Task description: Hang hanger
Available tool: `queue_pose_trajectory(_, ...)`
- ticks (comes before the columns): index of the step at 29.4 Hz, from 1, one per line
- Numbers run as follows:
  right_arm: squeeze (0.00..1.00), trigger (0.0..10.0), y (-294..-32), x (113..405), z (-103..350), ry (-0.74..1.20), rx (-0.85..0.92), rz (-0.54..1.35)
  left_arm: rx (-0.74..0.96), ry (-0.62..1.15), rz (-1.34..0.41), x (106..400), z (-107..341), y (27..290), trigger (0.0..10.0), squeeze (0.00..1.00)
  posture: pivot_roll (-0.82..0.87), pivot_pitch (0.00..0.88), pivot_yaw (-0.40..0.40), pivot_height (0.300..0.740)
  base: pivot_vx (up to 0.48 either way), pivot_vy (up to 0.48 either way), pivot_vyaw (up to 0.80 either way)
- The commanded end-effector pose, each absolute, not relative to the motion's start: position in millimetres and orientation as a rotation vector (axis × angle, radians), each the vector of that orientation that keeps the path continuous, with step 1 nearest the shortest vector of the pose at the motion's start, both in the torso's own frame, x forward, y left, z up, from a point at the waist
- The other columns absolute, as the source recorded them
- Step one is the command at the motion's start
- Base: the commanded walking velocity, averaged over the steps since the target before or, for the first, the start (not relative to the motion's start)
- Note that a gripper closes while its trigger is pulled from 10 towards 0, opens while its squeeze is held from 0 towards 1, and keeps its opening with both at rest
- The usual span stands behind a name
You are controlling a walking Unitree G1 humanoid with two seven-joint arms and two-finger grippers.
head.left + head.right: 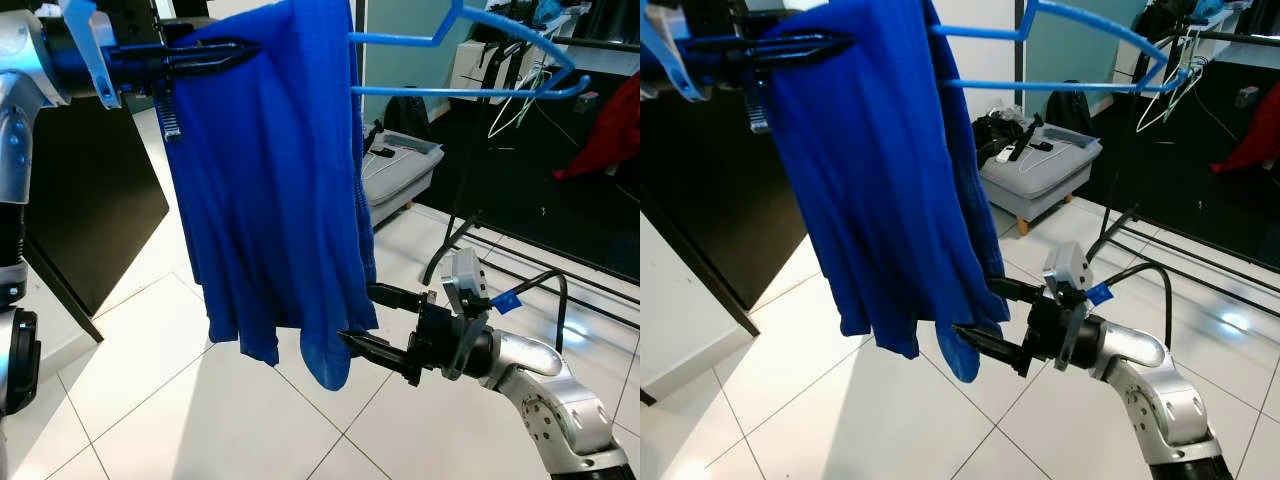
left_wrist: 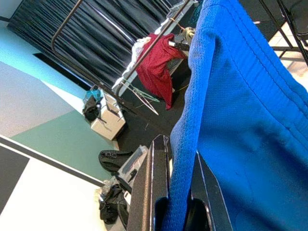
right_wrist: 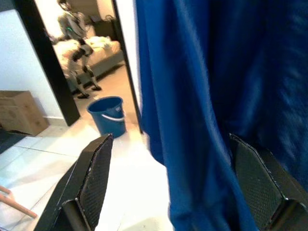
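The left tool (image 1: 215,55) was raised high, its black fingers clamped together on the upper fold of the blue garment (image 1: 270,190), which draped over the blue hanger (image 1: 470,60); the hanger's bar and hook end jutted out beyond the cloth, away from that tool and toward the dark clothes rack (image 1: 560,45) behind it. The greatest risk, judging from this grip, was that the tool held cloth and not plastic, so the hanger could slide out of the garment or tip as it was carried to the rack, and the hook could miss the rail. The hem also hung loose between the fingers of the right tool (image 1: 385,325), which stood apart just at the cloth's lower edge; closing there or moving off could drag the garment sideways. The left arm reached out level at head height, while the right arm was bent low, its forearm pointing back toward the hem above the white tiled floor (image 1: 150,390).
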State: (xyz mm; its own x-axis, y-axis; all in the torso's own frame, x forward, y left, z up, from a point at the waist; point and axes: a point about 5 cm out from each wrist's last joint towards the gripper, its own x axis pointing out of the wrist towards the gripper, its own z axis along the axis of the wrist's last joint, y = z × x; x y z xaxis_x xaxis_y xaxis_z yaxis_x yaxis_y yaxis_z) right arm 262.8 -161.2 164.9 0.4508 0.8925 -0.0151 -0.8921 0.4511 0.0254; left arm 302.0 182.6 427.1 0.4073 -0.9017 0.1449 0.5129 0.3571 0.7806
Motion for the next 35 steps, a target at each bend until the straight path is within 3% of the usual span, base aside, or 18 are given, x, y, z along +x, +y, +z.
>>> queue_pose_trajectory(1,0.0,10.0,-162,263,156,0.073,-0.03,1.086,0.726,-0.659,-0.987,301,433,182,10.0,0.0,-0.05,0.0,0.092,0.731,0.0,0.0,0.0)
queue_pose_trajectory(8,0.0,10.0,-172,267,146,0.126,-0.102,1.014,0.736,-0.675,-0.996,298,438,179,10.0,0.0,-0.05,0.0,0.095,0.731,0.0,0.0,0.0)
queue_pose_trajectory(18,0.0,10.0,-166,266,141,0.146,-0.106,1.045,0.749,-0.735,-0.995,290,450,174,10.0,0.0,-0.04,0.0,0.092,0.731,0.0,0.0,0.0)
queue_pose_trajectory(19,0.0,5.1,-165,265,141,0.146,-0.101,1.059,0.751,-0.744,-0.991,289,452,174,10.0,0.0,-0.04,0.0,0.092,0.731,0.0,0.0,0.0)
queue_pose_trajectory(20,0.0,5.1,-165,265,141,0.146,-0.101,1.059,0.751,-0.744,-0.991,289,452,174,10.0,0.0,-0.04,0.0,0.092,0.731,0.0,0.0,0.0)
queue_pose_trajectory(21,0.0,0.0,-163,265,141,0.146,-0.09,1.071,0.752,-0.75,-0.986,289,454,175,10.0,0.0,-0.04,0.0,0.089,0.731,0.0,0.0,0.0)
queue_pose_trajectory(27,0.0,0.0,-165,265,143,0.139,-0.095,1.074,0.758,-0.757,-0.962,289,455,177,10.0,0.0,-0.04,0.0,0.089,0.731,0.0,0.0,0.0)
queue_pose_trajectory(34,0.0,0.0,-194,265,147,0.151,-0.121,0.988,0.773,-0.73,-0.906,292,455,192,10.0,0.0,-0.05,0.0,0.09,0.731,0.0,0.0,0.0)
queue_pose_trajectory(35,0.0,0.0,-207,263,148,0.167,-0.141,0.952,0.774,-0.726,-0.894,291,456,197,10.0,0.0,-0.05,0.0,0.087,0.731,0.0,0.0,0.0)
